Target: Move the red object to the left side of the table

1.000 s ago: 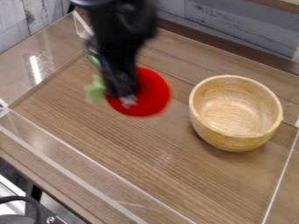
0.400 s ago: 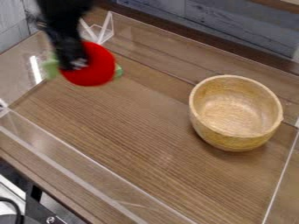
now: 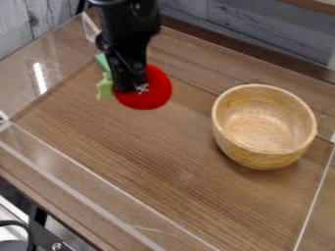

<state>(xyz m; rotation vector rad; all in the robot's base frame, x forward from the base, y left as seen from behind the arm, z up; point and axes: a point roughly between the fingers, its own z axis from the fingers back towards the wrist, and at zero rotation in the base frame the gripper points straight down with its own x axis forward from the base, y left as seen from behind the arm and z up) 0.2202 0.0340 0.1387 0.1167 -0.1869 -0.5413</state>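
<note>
The red object [image 3: 149, 90], a round bright-red toy fruit with a green leafy bit [image 3: 102, 86] on its left, is left of the table's [image 3: 157, 176] middle, toward the back. My black gripper [image 3: 128, 84] comes down on it from above, shut on the red object, and hides its upper left part. I cannot tell whether the fruit touches the wood or hangs just above it.
A wooden bowl [image 3: 264, 125], with nothing in it, stands on the right half of the table. Low clear acrylic walls [image 3: 37, 61] run along the left, front and right edges. Bare wood lies in front of the fruit and to its left.
The gripper kept hold of the red object throughout. It swung from near the middle up to the far left, and now is back to the right and lower, left of the middle.
</note>
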